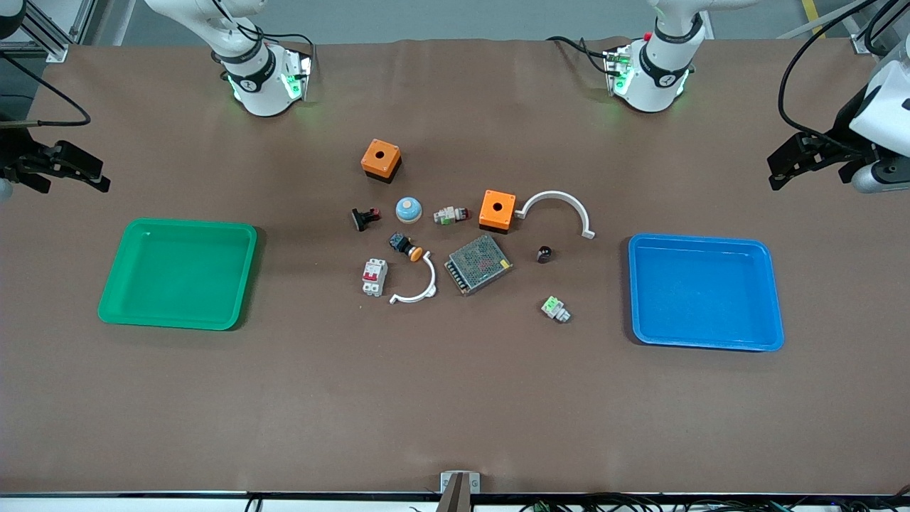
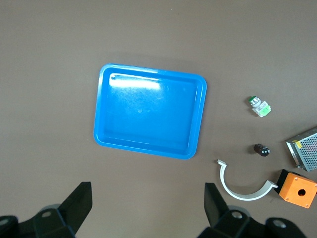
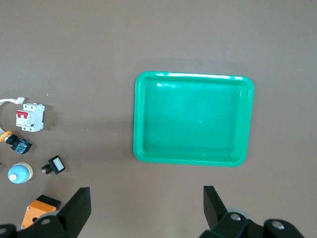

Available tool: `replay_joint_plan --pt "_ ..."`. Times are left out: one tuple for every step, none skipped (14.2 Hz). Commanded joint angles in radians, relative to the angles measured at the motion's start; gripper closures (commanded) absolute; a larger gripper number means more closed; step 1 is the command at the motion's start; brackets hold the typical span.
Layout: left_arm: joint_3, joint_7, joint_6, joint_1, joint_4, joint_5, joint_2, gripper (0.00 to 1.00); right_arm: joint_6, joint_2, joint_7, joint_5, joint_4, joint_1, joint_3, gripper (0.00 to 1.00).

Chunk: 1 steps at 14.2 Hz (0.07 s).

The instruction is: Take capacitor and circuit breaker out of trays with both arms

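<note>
The capacitor [image 1: 544, 253], a tiny black cylinder, lies on the brown mat between the orange box and the blue tray [image 1: 704, 291]; it also shows in the left wrist view [image 2: 261, 149]. The breaker [image 1: 374, 276], a white block with red levers, lies at the cluster's edge toward the green tray [image 1: 178, 274]; it also shows in the right wrist view [image 3: 29, 116]. My left gripper [image 1: 789, 162] [image 2: 147, 208] hangs open and empty over the mat by the blue tray [image 2: 148, 111]. My right gripper [image 1: 71, 169] [image 3: 147, 208] hangs open and empty by the green tray [image 3: 193, 119].
Between the trays lie two orange boxes [image 1: 381, 159] [image 1: 497, 210], two white curved pieces [image 1: 558, 210] [image 1: 416, 284], a metal mesh unit [image 1: 478, 264], a blue-domed button [image 1: 409, 209], a black button with orange cap [image 1: 405, 246], a black-and-red switch [image 1: 365, 217], a white-green-red indicator [image 1: 451, 214] and a white part with green face [image 1: 554, 308].
</note>
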Motion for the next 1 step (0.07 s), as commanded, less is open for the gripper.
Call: replay_joint_plan --pt "-0.004 0.028 0.006 0.009 0.0 -0.018 -0.013 0.0 0.016 -0.026 -0.007 -0.003 -0.027 -0.002 0.004 0.0"
